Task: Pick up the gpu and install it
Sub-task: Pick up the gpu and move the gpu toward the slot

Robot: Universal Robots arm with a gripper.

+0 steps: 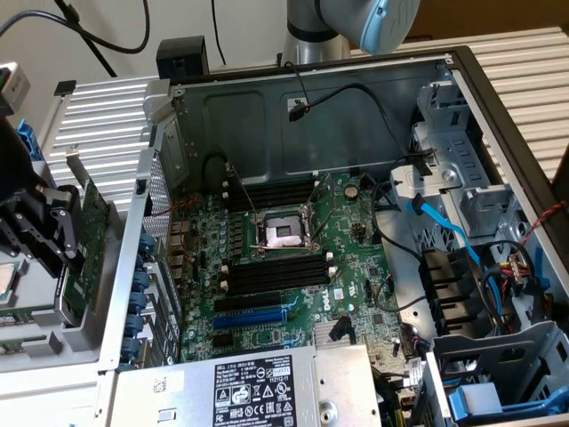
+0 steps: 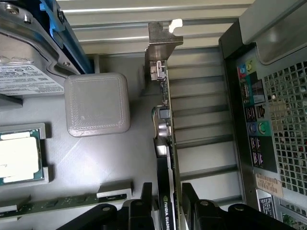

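The gpu [image 2: 165, 158], a small green circuit card with a black boxy cooler on one face and a silver metal end bracket [image 2: 161, 43], stands on its long edge in a pale grey plastic tray [image 2: 96, 163] outside the computer. It passes directly between the two black fingers [image 2: 147, 201] of the hand [image 2: 168, 189]. The hand is released: one finger is on each side of the card, a narrow gap is visible between each finger and the card, and nothing is grasped. The bracket is at the end of the card far from the fingers. In the same tray, on the cooler side of the hand, there are a grey square plastic block [image 2: 97, 104], a square silver processor chip [image 2: 17, 160] in a recess, and a long thin green memory stick [image 2: 62, 203] lying flat close to the fingers. Beyond the block lies a silver hard drive in a blue carrier [image 2: 29, 57]. On the other side of the hand is the ribbed silver metal tabletop [image 2: 206, 120], and then the open grey metal computer case [image 1: 311, 98] with the large green motherboard [image 1: 293, 258] inside it, well apart from the hand.
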